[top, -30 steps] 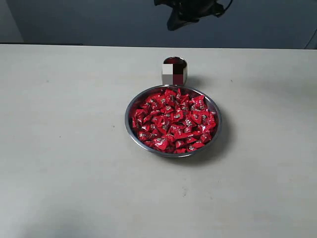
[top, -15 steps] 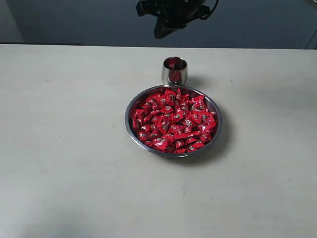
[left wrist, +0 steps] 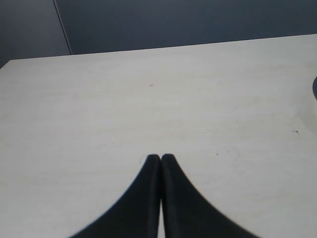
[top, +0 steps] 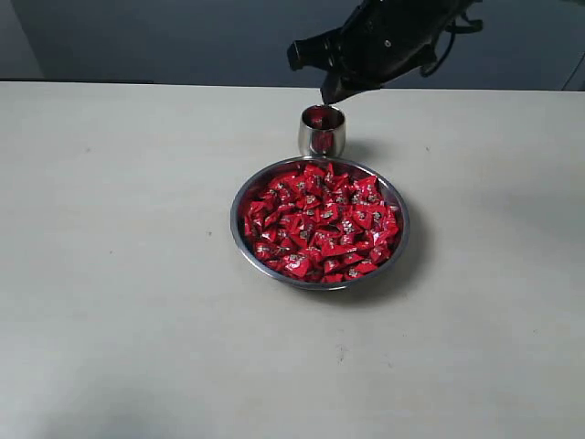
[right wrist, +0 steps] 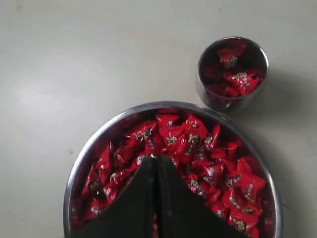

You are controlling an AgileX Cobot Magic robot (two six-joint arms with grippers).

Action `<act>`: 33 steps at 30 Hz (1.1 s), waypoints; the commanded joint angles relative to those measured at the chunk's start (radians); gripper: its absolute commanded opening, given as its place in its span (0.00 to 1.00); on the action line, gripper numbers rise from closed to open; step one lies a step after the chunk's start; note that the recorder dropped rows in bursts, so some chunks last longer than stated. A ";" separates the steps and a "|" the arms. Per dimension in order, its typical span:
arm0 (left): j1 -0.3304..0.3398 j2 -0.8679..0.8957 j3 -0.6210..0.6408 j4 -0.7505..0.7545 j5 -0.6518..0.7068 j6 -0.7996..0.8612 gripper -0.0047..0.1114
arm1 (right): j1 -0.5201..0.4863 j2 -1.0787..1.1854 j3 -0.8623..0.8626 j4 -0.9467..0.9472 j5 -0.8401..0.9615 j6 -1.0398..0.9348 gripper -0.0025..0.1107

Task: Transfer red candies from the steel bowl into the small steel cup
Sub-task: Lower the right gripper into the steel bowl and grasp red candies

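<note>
Right gripper has moved above small steel cup beside steel bowl.

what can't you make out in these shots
Right wrist view: the right fingers cover some red candies; the picture's edge cuts off the steel bowl.
Any view: how deep the small steel cup is filled; top candies hide it.
Left wrist view: dark sliver at the edge, too cut off to name.
</note>
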 commanded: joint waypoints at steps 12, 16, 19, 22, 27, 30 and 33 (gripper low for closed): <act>0.002 -0.005 -0.008 0.002 -0.008 -0.004 0.04 | 0.006 -0.116 0.214 0.060 -0.099 -0.061 0.01; 0.002 -0.005 -0.008 0.002 -0.010 -0.004 0.04 | 0.006 -0.074 0.214 0.154 -0.096 -0.128 0.01; 0.002 -0.005 -0.008 0.002 -0.012 -0.004 0.04 | 0.006 -0.032 0.214 0.214 -0.082 -0.157 0.01; 0.002 -0.005 -0.008 0.002 -0.012 -0.004 0.04 | 0.008 0.006 0.214 0.268 -0.065 -0.202 0.01; 0.002 -0.005 -0.008 0.002 -0.012 -0.004 0.04 | 0.013 0.070 0.214 0.325 -0.029 -0.269 0.02; 0.002 -0.005 -0.008 0.002 -0.012 -0.004 0.04 | 0.031 0.100 0.214 0.325 -0.015 -0.291 0.02; 0.002 -0.005 -0.008 0.002 -0.012 -0.004 0.04 | 0.054 0.126 0.214 0.320 0.002 -0.299 0.02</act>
